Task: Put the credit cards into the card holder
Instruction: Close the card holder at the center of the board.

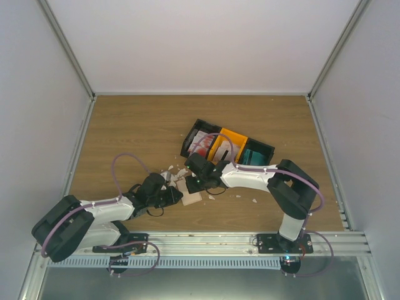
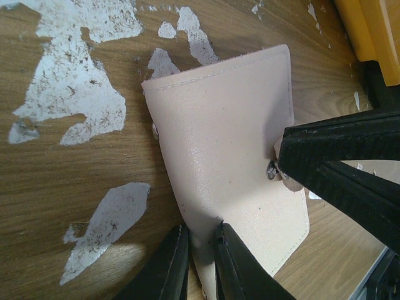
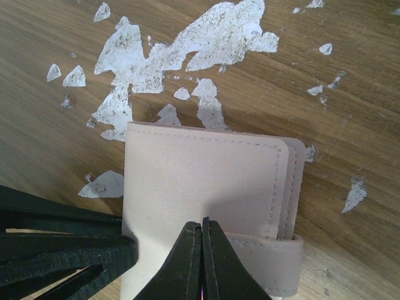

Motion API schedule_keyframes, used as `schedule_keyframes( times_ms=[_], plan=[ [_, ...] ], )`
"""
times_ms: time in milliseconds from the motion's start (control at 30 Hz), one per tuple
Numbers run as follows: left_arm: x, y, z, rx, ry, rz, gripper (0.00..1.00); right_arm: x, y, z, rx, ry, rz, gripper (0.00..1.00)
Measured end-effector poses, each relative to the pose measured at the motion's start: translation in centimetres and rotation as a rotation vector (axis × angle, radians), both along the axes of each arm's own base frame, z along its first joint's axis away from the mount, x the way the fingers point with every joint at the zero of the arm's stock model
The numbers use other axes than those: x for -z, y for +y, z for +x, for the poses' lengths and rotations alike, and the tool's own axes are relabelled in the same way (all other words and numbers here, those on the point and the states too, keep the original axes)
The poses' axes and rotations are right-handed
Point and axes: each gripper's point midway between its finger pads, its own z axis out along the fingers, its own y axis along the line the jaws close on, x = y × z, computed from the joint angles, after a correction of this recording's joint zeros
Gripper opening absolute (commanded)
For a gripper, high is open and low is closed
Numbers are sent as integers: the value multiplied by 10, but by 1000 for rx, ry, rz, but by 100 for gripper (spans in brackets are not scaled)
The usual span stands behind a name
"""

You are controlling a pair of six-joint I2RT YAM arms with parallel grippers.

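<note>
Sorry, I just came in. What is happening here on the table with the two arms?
Both arms are busy with the card holder, which lies folded on the wooden table. The left gripper has its jaws pinched on one edge of it. The right gripper, jaws shut, pinches the end of the holder's strap. The credit cards lie in the tray behind; none is seen in the holder.

The wooden worktop (image 1: 137, 125) carries the card holder (image 1: 190, 195) at centre, a 3-bin tray (image 1: 236, 134) above-right, and white scraps (image 1: 254, 200) around.
</note>
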Motion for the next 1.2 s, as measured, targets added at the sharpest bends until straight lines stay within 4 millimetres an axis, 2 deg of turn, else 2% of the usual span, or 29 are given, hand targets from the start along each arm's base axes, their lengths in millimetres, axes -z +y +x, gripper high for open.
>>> schedule_keyframes(
  times_ms=[600, 1200],
  plan=[
    [0, -1, 0, 1, 2, -4, 15, 6, 1, -1, 33, 4, 75, 0],
    [1, 0, 0, 1, -1, -9, 15, 9, -2, -4, 102, -7, 254, 1]
  ],
)
